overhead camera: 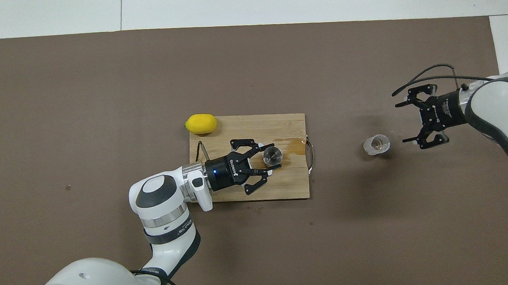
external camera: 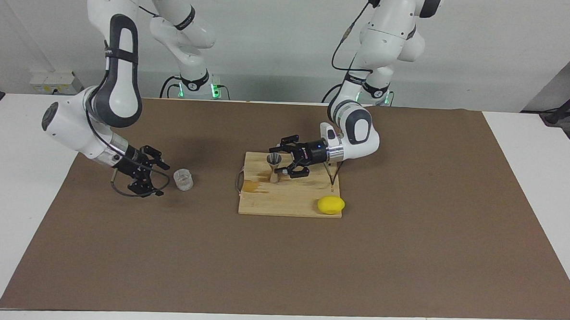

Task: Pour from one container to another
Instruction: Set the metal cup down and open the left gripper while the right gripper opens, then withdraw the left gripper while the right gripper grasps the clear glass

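Reaching low with open fingers, the right hand [external camera: 158, 177] sits just beside the glass tumbler [external camera: 183, 179] on the brown mat and could knock it over. The left hand [external camera: 285, 160], open around the jigger [external camera: 273, 167] on the cutting board [external camera: 288, 198], might nudge it.
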Tool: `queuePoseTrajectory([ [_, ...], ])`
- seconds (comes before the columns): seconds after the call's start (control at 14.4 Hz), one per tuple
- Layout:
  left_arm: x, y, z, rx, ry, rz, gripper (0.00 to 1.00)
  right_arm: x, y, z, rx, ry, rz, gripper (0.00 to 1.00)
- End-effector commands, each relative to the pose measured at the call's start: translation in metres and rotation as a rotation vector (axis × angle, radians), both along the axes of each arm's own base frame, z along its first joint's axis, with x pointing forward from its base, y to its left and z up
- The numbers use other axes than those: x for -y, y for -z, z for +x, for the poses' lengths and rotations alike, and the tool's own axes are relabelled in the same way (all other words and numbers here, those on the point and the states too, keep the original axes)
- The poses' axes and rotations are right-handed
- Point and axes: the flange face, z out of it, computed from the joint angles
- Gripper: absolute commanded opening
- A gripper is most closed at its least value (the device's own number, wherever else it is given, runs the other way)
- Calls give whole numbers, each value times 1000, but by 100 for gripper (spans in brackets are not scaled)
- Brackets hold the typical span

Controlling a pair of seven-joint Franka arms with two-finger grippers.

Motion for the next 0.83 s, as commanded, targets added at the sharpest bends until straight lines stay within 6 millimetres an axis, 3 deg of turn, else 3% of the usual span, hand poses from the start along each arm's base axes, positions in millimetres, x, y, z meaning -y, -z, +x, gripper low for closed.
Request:
queuePoseTrajectory([
  [0.0, -10, 1, -2, 12, -18, -15, 100, 14, 19, -17, 15, 13, 43, 98],
  [0.14, -26, 5, -8, 2, -7, -42, 100, 11, 28, -23, 7, 27, 76, 97],
  [0.35, -67, 3, -4, 27, 42, -10, 100, 6, 49, -38, 32, 7, 143, 94],
  [0.69, -158, -4, 9, 65, 142, 25, 100, 2, 67, -37, 39, 67, 194, 93],
  [0.76, -184, -3, 11, 65, 158, 35, 100, 0, 68, -37, 49, 60, 202, 93],
])
